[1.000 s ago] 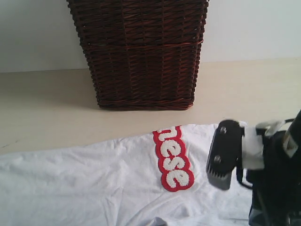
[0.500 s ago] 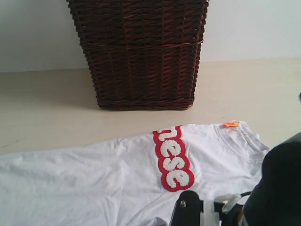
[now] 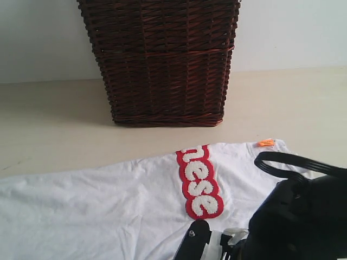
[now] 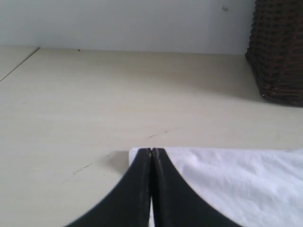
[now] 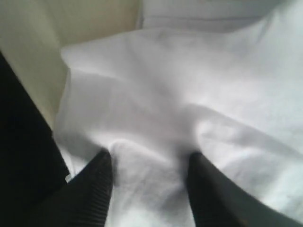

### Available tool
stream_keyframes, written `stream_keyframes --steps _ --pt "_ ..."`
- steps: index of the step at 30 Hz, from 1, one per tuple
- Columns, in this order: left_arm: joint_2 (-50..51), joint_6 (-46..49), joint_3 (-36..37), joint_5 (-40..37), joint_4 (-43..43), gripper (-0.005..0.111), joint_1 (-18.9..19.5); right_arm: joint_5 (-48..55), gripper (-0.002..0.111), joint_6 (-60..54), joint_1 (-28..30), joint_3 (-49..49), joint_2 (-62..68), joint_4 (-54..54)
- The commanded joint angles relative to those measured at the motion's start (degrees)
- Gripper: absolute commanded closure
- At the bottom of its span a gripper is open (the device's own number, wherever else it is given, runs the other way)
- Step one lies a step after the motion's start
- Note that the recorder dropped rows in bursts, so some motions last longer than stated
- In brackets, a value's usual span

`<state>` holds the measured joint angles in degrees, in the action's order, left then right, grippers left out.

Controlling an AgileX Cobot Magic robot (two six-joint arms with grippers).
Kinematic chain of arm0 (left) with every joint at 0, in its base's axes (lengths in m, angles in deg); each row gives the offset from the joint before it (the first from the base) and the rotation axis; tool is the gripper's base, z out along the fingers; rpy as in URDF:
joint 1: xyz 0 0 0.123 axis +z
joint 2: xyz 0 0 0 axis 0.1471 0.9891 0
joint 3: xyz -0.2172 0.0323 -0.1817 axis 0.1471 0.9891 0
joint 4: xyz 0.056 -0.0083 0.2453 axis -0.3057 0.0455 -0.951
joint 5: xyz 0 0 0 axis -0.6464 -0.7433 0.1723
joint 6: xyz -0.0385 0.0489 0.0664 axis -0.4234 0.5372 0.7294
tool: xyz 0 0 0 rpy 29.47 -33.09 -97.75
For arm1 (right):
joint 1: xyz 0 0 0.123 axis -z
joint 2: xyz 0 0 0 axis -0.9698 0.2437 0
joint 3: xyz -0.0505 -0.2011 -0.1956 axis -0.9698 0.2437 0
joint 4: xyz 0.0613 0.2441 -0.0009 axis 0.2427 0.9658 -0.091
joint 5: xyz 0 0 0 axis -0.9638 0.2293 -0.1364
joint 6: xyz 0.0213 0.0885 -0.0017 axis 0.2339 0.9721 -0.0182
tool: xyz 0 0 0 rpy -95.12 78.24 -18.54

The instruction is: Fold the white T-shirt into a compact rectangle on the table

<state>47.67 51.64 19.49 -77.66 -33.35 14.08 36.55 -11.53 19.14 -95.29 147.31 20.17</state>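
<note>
White cloth T-shirt [image 3: 97,208]: soft, matt, creased; its red-edged lettering [image 3: 199,183] looks fuzzy. Pale beige wood-grain table [image 3: 54,124]: smooth, matt. Dark brown wicker basket [image 3: 162,65]: rough, woven.

Your left pincer [image 4: 151,153] has its two black fingers [image 4: 135,189] pressed flat together, with only a hairline seam between them and the tips well above the table [image 4: 71,104]. Your right pincer [image 5: 149,170] has its fingers [image 5: 97,189] spread apart, both tips pushed down into the shirt [image 5: 189,85], which bunches between them. Seen from outside, your right arm [image 3: 303,216] fills the near right corner, bent low, its fingers out of view and a black cable [image 3: 293,161] looped over its far side.
</note>
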Motion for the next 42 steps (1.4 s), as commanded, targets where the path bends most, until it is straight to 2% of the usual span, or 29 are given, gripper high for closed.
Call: stream_keyframes --steps 1,3,7,12,17,23,28,35,42 --pt "-0.3 0.0 0.1 0.2 0.0 0.107 0.0 -0.3 0.094 4.0 0.1 1.2 4.6 -2.0" --pt "-0.3 0.0 0.1 0.2 0.0 0.107 0.0 5.7 0.108 3.8 0.1 -0.6 4.5 -2.3" --pt "-0.3 0.0 0.1 0.2 0.0 0.107 0.0 19.9 0.108 3.5 0.1 -6.6 4.2 -4.1" --pt "-0.3 0.0 0.1 0.2 0.0 0.107 0.0 33.3 0.108 4.9 0.1 -15.9 1.5 -16.0" --pt "-0.3 0.0 0.1 0.2 0.0 0.107 0.0 36.1 0.108 5.8 0.1 -22.8 0.0 -25.4" --pt "-0.3 0.0 0.1 0.2 0.0 0.107 0.0 28.4 0.108 4.6 0.1 -24.4 0.7 -36.1" --pt "-0.3 0.0 0.1 0.2 0.0 0.107 0.0 22.8 0.097 8.5 0.1 -24.4 3.7 -45.1" --pt "-0.3 0.0 0.1 0.2 0.0 0.107 0.0 20.7 0.065 19.6 0.1 -24.4 9.4 -57.6" --pt "-0.3 0.0 0.1 0.2 0.0 0.107 0.0 22.5 0.061 22.8 0.1 -24.4 9.8 -62.0"
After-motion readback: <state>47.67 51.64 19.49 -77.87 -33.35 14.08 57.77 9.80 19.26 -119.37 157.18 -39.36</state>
